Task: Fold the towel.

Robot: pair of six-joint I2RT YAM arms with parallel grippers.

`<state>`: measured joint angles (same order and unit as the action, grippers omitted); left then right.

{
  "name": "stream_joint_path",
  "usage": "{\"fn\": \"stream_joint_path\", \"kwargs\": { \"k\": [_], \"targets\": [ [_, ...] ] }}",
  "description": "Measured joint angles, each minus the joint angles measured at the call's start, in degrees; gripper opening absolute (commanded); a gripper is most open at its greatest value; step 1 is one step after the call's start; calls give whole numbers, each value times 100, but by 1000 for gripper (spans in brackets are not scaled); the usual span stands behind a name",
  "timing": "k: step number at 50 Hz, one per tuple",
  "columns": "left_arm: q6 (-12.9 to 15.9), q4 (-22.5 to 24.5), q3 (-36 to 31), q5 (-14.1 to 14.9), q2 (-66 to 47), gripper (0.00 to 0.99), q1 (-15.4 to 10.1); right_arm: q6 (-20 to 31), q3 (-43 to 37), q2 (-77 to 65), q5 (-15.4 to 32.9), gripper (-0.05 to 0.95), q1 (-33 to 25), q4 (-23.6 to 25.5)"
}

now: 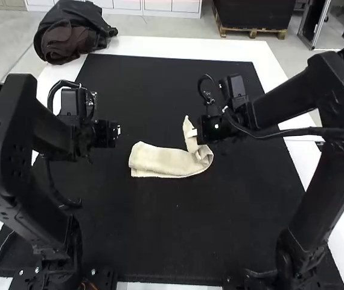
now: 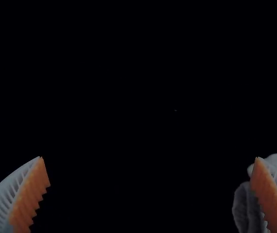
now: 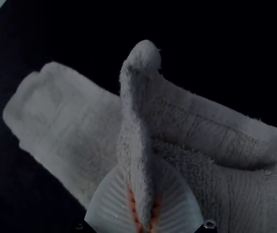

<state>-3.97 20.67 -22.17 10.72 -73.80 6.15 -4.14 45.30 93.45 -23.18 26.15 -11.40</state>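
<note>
Counter [image 1: 146, 45]: white surface, observed in the high view, mostly covered by a black mat [image 1: 178, 223]. Above the mat, the left arm [image 1: 15, 145] and the right arm [image 1: 335, 121] are seen, each stood at its own side. At the counter's far left corner a dark bundle [image 1: 72, 36] is noted; it is supported by the counter.

Towel [image 1: 160, 162]: located on the mat between the two grippers, laid out as a narrow strip, nearer to the right one. Its left part is laid low along the mat; at the right it is curved round, and a portion is raised toward the far side. In the right wrist view a narrow ridge of it is stood up between two lower-lying portions.

Left gripper [image 1: 119, 130]: held left of the towel, with nothing gripped. In the left wrist view the fingers [image 2: 2, 201] are spread wide, and part of the towel is seen behind one of them.

Right gripper [image 1: 193, 132]: placed at the raised portion. The ridge is pinched between its ribbed fingers, against the orange pads [image 3: 133, 206].
</note>
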Motion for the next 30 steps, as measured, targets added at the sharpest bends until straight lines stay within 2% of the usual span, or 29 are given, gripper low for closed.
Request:
{"fn": "stream_joint_path", "kwargs": {
  "k": [13, 30],
  "targets": [
    [-24, 31, 0, -9, 188, 967, 35, -177, 271, 269, 70, -23, 376, -140],
    [-37, 105, 0, -26, 186, 967, 551, -396, 540, 455, 90, -23, 846, -212]
  ]
}}
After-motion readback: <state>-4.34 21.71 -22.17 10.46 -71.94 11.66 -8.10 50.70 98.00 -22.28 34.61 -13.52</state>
